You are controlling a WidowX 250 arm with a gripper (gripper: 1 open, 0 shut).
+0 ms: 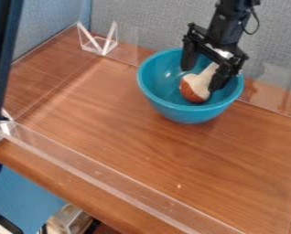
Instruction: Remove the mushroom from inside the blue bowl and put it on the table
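The table is glossy brown wood with a low clear wall along its near edge; farther back sits the blue bowl; the mushroom lies inside it, cap toward the viewer; the gripper hangs over the stem, jaws spread wide on either side, gripping nothing.

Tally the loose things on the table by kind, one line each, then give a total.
Blue bowl: 1
Mushroom, lying inside the bowl: 1
Total: 2
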